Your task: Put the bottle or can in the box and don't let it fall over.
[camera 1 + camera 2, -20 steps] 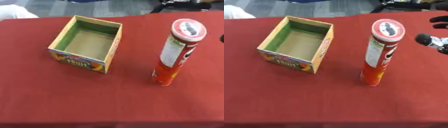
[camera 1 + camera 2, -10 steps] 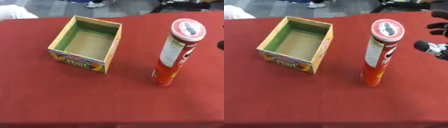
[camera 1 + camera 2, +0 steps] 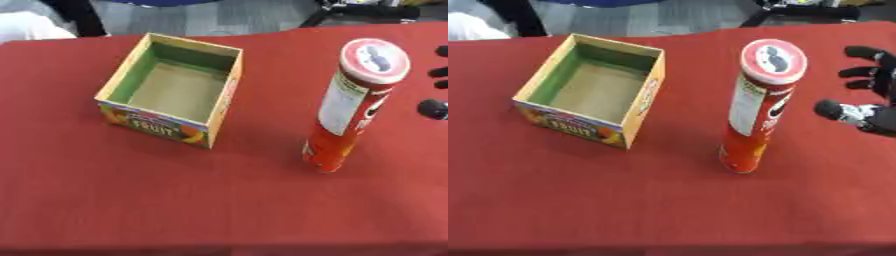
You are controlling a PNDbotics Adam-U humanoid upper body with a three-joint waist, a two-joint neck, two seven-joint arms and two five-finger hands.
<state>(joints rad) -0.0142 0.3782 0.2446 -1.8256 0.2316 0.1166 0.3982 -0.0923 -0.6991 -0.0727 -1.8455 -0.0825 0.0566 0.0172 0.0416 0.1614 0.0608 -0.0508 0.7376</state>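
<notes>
A tall red can (image 3: 756, 115) with a white lid stands upright on the red table (image 3: 623, 200), right of centre. An open cardboard box (image 3: 175, 90) with a green inside and fruit print on its front stands empty to the can's left, a gap between them. My right hand (image 3: 868, 102) comes in at the right edge, level with the can's upper half and apart from it. Its fingers are spread and its thumb points toward the can, with nothing in it. My left hand shows in neither view.
The red cloth covers the whole table, with its far edge near the top (image 3: 262, 32). Beyond it lie a grey floor and dark chair legs (image 3: 359, 12). A white object (image 3: 31, 25) shows at the top left corner.
My right hand has come further in from the right edge toward the can. The can and the box have not moved.
</notes>
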